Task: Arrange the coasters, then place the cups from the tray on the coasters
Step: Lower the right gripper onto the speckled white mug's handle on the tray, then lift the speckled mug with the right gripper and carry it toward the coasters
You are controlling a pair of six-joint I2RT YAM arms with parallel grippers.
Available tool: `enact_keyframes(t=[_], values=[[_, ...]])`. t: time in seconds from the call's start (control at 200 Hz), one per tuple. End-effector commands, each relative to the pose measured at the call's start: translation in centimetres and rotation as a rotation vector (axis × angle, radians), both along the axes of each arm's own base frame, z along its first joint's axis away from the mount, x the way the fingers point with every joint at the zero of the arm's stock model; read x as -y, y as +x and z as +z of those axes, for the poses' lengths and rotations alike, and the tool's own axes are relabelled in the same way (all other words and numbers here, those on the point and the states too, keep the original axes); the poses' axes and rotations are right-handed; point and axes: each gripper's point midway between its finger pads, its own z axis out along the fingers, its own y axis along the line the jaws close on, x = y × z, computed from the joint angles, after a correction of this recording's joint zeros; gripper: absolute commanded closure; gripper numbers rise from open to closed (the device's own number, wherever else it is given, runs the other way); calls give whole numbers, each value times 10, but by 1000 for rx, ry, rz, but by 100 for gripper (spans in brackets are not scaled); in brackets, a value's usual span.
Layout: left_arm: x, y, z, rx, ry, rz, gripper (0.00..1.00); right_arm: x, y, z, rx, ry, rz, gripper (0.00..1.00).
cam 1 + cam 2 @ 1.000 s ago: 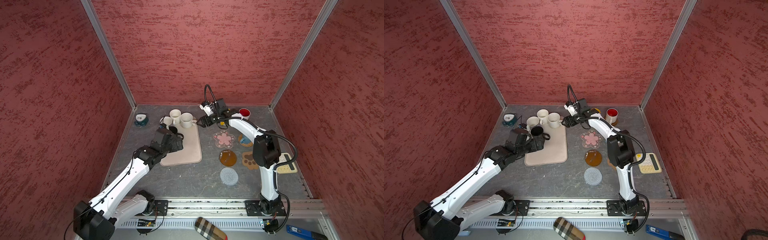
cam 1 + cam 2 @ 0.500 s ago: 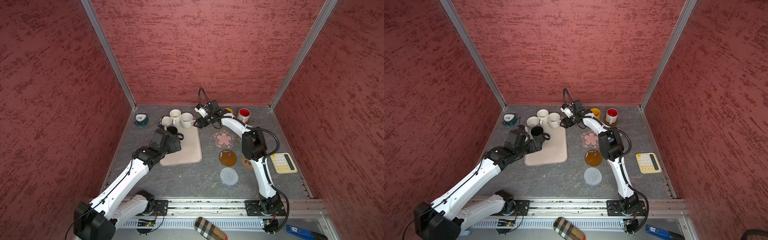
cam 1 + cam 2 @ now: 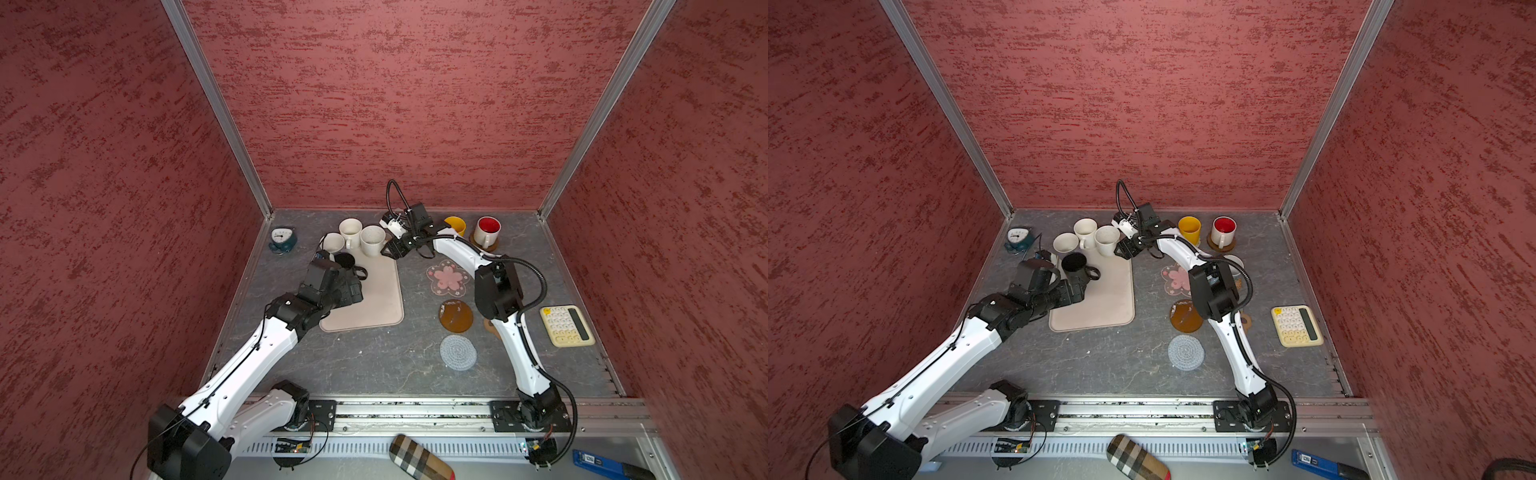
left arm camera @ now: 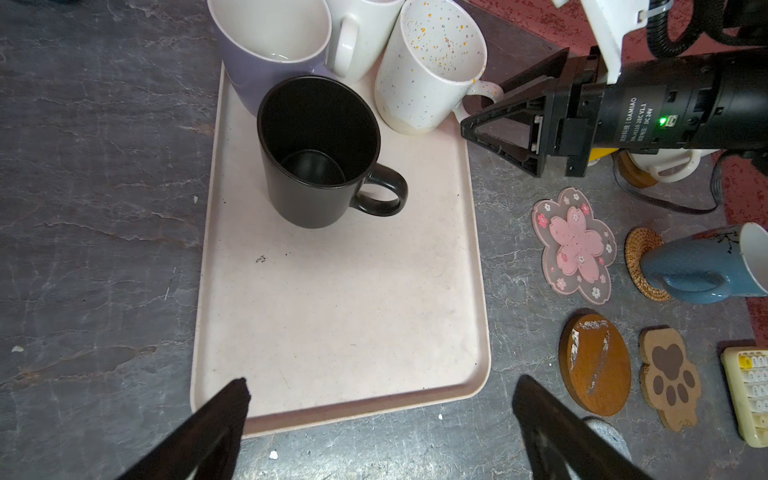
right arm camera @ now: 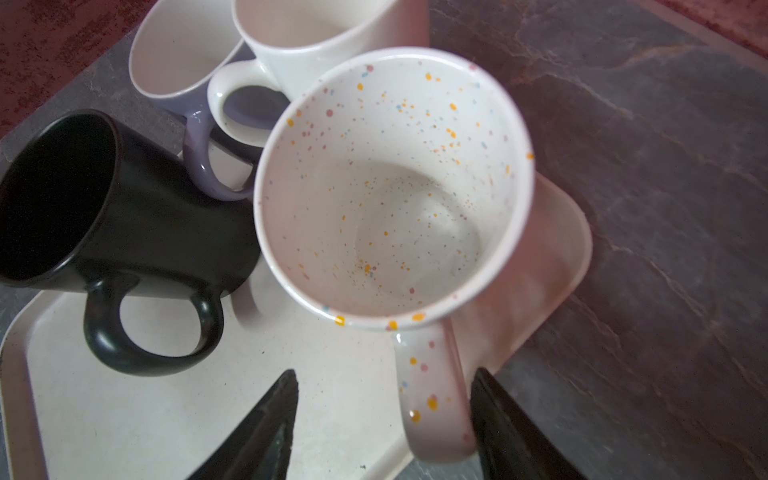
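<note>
The tray lies on the tabletop with four cups crowded at its far end: the black mug nearest the tray's middle, and behind it the lavender mug, a plain white mug and the speckled white mug at the tray's far corner on the right arm's side. The right tool reaches in at that corner, partly open, its fingers straddling the speckled mug's handle; one finger sits against the handle, the other stands clear of it, so nothing is clamped. The left tool hangs over the tray's near edge, spread wide and empty.

Off the tray, on the right arm's side, lie the pink flower coaster, a brown disc, the paw-print coaster and the grey-blue crochet coaster, all bare. Beyond them from the tray, the blue mug stands on the rattan coaster. Past the tray's far corner stand the yellow mug and the red-lined mug, the latter on a second brown disc.
</note>
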Motion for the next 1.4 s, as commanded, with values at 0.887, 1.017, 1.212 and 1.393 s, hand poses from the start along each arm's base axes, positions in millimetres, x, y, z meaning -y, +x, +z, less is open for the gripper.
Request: enact_keyframes(t=[0.887, 1.017, 1.212, 1.393], values=[[1, -17, 15, 26, -26, -6, 0, -30, 12, -6, 113, -46, -55, 83], [0, -19, 16, 28, -24, -5, 0, -32, 9, -5, 115, -50, -48, 84], [-1, -20, 16, 29, -23, -2, 0, -33, 5, 6, 133, -61, -48, 92], [0, -25, 24, 46, -39, -6, 0, -32, 3, 25, 151, -48, -79, 100]])
